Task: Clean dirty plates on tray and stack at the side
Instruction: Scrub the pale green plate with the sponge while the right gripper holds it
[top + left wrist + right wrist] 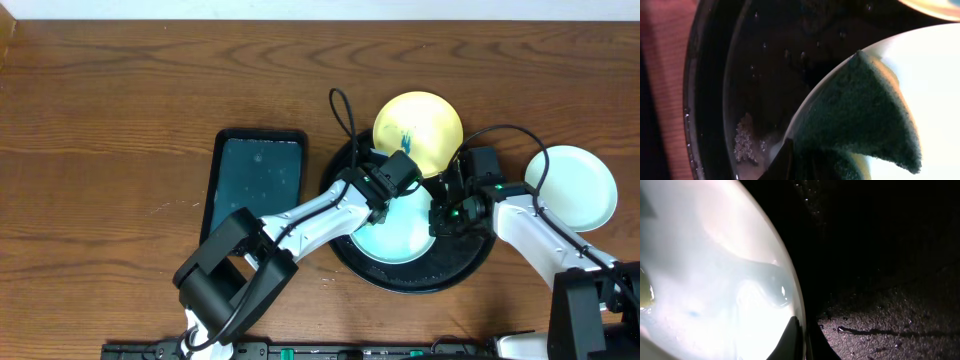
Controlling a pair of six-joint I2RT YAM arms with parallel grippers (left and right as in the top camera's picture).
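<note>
Right now, the left gripper [391, 196] is reaching over the large round black tray with a raised rim [457, 276] and pinching a dark green scouring sponge [860, 115], which is pressing flat onto a pale mint-white round plastic plate [400, 236] lying inside that tray. The right gripper [441, 216] is sitting at the right edge of the same plate; in the right wrist view one dark finger [792, 339] is lying against the plate's rim, but I cannot tell whether the jaws are pinching it. A pale yellow round plastic plate [418, 130] with a blue-green smear at its centre is resting on the tray's far rim. Another pale mint-white plate [572, 187] is lying on the brown wooden table [120, 120] just right of the tray, and a rectangular dark teal tray [255, 180] is lying to its left.
</note>
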